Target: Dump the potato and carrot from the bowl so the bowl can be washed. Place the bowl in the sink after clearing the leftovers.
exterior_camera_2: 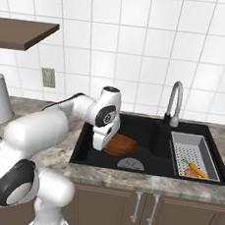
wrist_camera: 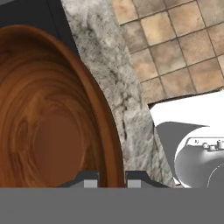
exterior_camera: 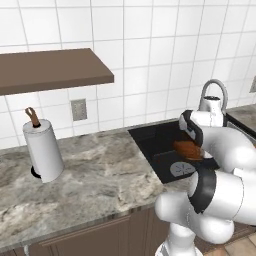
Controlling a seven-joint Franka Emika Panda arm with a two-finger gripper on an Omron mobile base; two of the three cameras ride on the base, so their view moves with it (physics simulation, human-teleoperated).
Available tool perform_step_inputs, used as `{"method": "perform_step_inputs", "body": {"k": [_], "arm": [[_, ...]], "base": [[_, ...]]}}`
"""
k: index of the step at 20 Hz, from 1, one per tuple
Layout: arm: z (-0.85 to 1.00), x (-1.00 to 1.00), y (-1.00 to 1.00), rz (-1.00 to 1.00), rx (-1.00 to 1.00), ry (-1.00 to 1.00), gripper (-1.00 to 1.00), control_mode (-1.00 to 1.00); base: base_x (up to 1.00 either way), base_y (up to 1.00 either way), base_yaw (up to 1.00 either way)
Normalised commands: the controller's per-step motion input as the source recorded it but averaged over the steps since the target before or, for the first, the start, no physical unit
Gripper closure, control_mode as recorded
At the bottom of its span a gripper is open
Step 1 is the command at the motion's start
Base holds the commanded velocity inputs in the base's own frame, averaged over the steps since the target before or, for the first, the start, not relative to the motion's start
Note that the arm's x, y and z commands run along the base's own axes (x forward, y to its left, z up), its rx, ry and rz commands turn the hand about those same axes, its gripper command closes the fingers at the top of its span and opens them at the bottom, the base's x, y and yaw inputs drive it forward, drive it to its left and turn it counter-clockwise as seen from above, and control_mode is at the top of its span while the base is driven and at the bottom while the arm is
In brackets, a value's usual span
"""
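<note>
The reddish-brown wooden bowl [exterior_camera_2: 121,144] hangs tilted low inside the left basin of the black sink [exterior_camera_2: 146,135], just above the round drain [exterior_camera_2: 131,163]. My gripper [exterior_camera_2: 100,142] reaches down into the basin on the bowl's left side. In the hand view my gripper [wrist_camera: 112,180] is shut on the bowl [wrist_camera: 48,113] at its rim, one fingertip [wrist_camera: 90,180] inside and one outside; the bowl's inside is empty. The left base view shows the bowl [exterior_camera: 187,149] in the sink [exterior_camera: 150,140] behind my forearm. The orange carrot [exterior_camera_2: 196,169] lies in the grey tray with a small brownish lump beside it.
A grey perforated tray [exterior_camera_2: 193,151] fills the sink's right basin. The curved silver faucet [exterior_camera_2: 173,104] stands behind the sink. A paper towel roll [exterior_camera: 42,150] stands on the marble counter [exterior_camera: 100,175] at left, under a brown shelf [exterior_camera: 50,70].
</note>
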Motion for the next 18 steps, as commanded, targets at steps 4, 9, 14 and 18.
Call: {"method": "perform_step_inputs", "body": {"k": [4,9,14,18], "arm": [[-0.62,0.01,-0.28,-0.02,0.05,0.00,1.00,-1.00],[-0.24,0.14,-0.08,-0.03,0.01,0.00,1.00,-1.00],[-0.06,0.29,0.00,-0.05,0.00,0.00,1.00,-1.00],[-0.21,0.38,0.00,-0.07,0.00,-0.01,1.00,-1.00]], "base": [[0.00,0.00,0.00],[0.00,0.00,0.00],[0.00,0.00,0.00],[0.00,0.00,0.00]]}}
